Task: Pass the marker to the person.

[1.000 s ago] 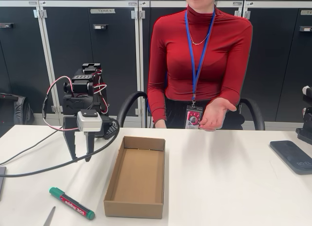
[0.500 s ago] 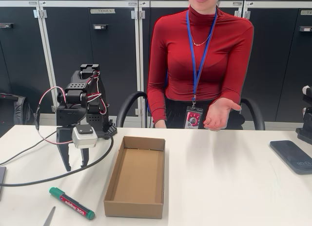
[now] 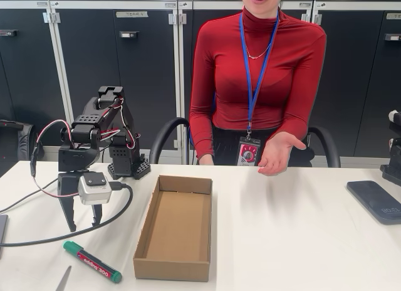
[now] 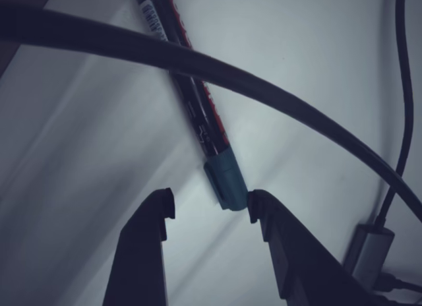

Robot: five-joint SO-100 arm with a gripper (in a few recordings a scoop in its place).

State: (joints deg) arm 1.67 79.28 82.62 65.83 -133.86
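Note:
The green marker point(image 3: 92, 261) with its red label lies flat on the white table near the front left, cap end pointing left. My gripper point(image 3: 83, 227) hangs open just above and behind the cap end, fingers pointing down. In the wrist view the marker point(image 4: 198, 115) runs from top centre down to its green cap, which sits just ahead of my gripper point(image 4: 210, 207), nearer the right finger. A black cable crosses over it there. The person point(image 3: 257, 78) in red sits behind the table with one open palm point(image 3: 276, 153) held out over the far edge.
An open cardboard box point(image 3: 177, 227) lies right of the marker. A thin grey pointed object point(image 3: 63, 278) lies at the front edge. A black cable point(image 3: 56, 236) trails across the table's left side. A dark phone point(image 3: 376, 201) rests at far right.
The arm has swung left and lowered, bringing my open gripper down toward the marker's cap end. The person's outstretched hand has shifted slightly.

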